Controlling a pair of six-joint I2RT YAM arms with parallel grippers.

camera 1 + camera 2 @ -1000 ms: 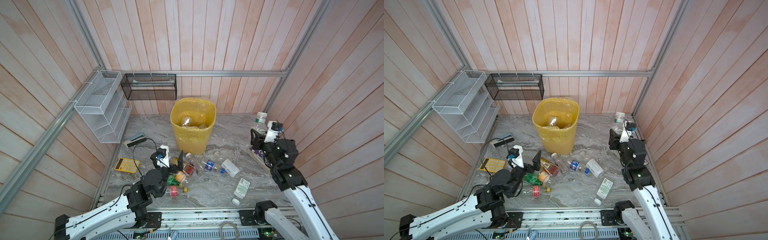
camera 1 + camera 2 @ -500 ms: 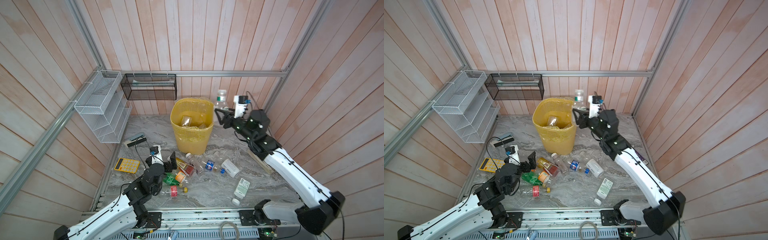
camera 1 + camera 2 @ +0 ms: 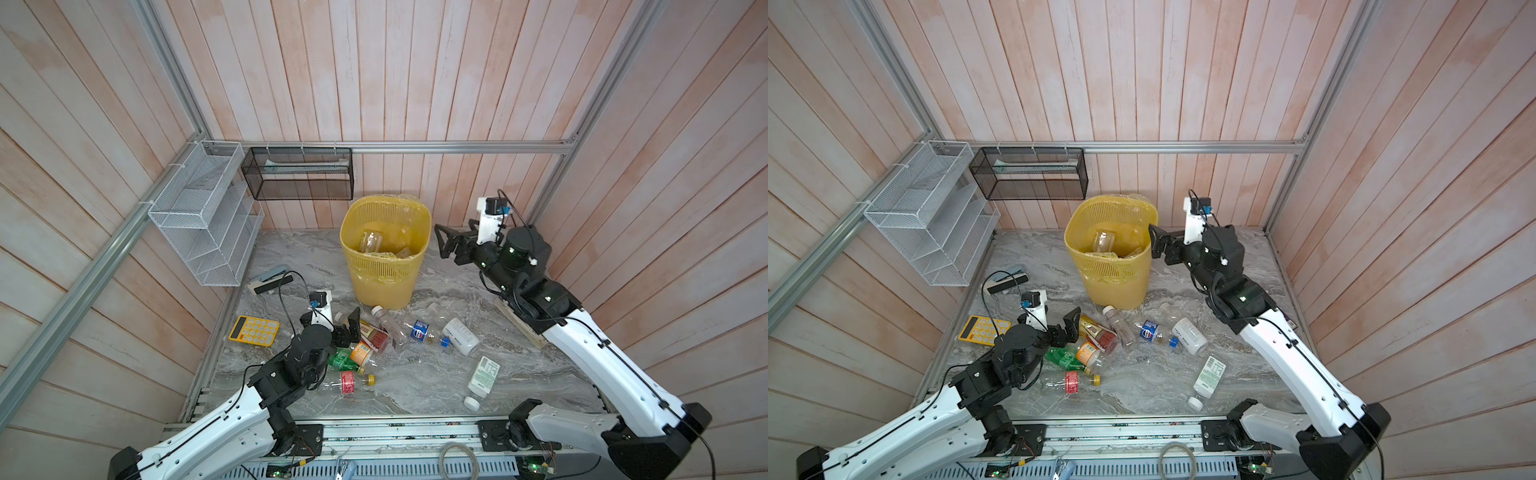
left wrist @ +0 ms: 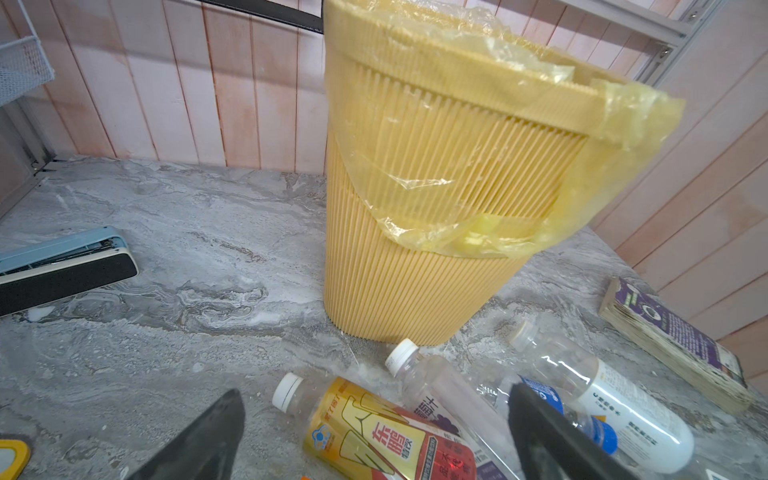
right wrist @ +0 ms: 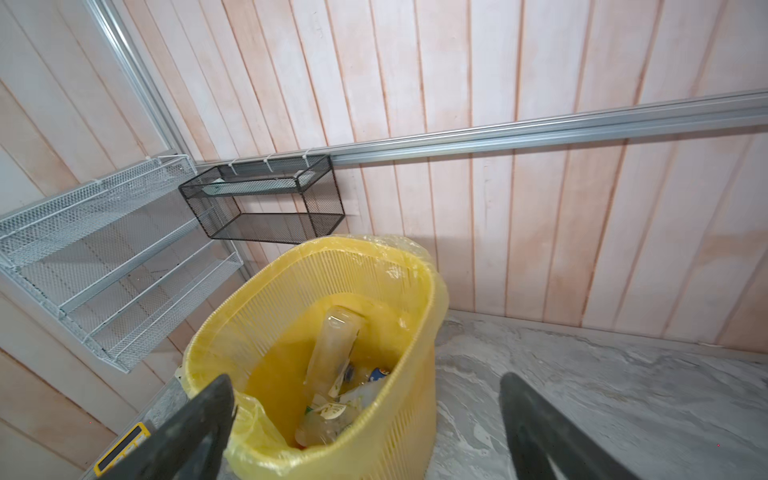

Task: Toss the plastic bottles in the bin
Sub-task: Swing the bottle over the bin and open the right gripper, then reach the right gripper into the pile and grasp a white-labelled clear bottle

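Right pincer (image 3: 441,242), jaws wide apart and holding nothing, hung just beside the upper rim of the yellow lattice bin (image 3: 386,286), on the bin's right in both top views. Inside the lined bin, a clear bottle (image 5: 332,345) leaned above other plastic bottles (image 5: 328,415) heaped at the bottom. Left pincer (image 4: 374,395) was low over the grey marble table (image 3: 415,386), jaws likewise apart and empty, with a yellow-and-red-labelled bottle (image 4: 374,440) lying below the gap between them. Further bottles lay on the table in front of the bin: a white-capped clear bottle (image 3: 384,322), a blue-labelled bottle (image 3: 417,332), a white bottle (image 3: 459,336), a green bottle (image 3: 343,359), an orange-labelled bottle (image 3: 360,353), a red-banded clear bottle (image 3: 348,381) and, apart toward the near edge, a green-labelled white bottle (image 3: 482,376). Yellow calculator (image 3: 254,331) lay at the table's left; purple book (image 4: 673,332) lay by the right wall. White mesh rack (image 3: 199,224) and black mesh rack (image 3: 299,174) hung on the walls.
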